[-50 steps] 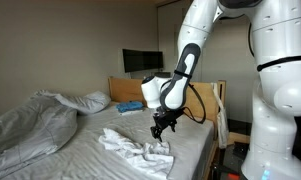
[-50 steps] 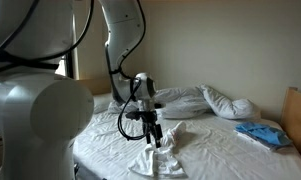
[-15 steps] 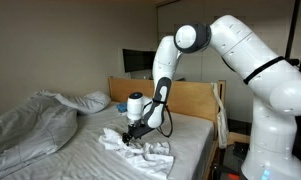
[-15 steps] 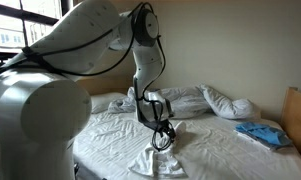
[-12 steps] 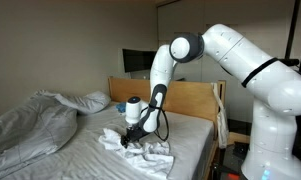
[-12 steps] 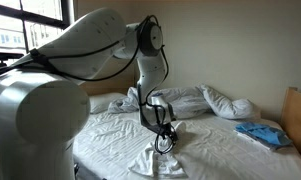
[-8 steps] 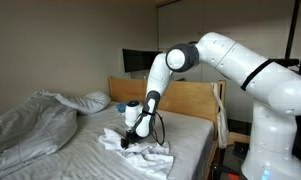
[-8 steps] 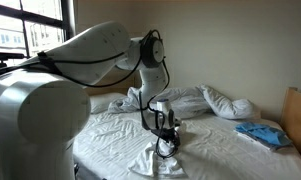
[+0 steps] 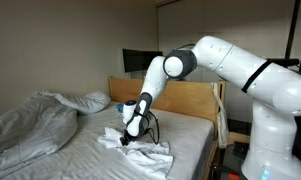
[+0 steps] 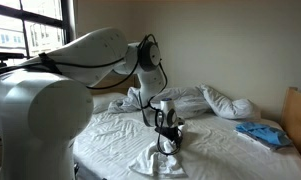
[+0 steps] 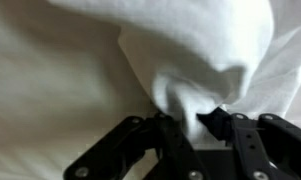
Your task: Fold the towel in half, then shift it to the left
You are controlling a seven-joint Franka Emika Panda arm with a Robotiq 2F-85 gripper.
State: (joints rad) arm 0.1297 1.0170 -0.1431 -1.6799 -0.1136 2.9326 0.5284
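Observation:
A crumpled white towel (image 9: 145,149) lies in a heap on the white bed sheet (image 9: 90,158), near the bed's edge in both exterior views. My gripper (image 9: 127,140) is pressed down into the towel's end. In an exterior view the gripper (image 10: 168,144) sits on top of the towel (image 10: 158,160). In the wrist view a raised fold of the towel (image 11: 205,55) runs down between the black fingers (image 11: 166,135), and the gripper (image 11: 190,125) is closing on that fold.
A rumpled duvet (image 9: 30,125) and pillows (image 10: 220,100) fill the other side of the bed. A blue cloth (image 10: 260,133) lies by the wooden headboard (image 9: 190,98). A dark monitor (image 9: 140,62) stands behind. The robot's base (image 9: 280,140) is beside the bed.
The arm has lowered and reached further onto the towel. The jaws are closing on a fold of it.

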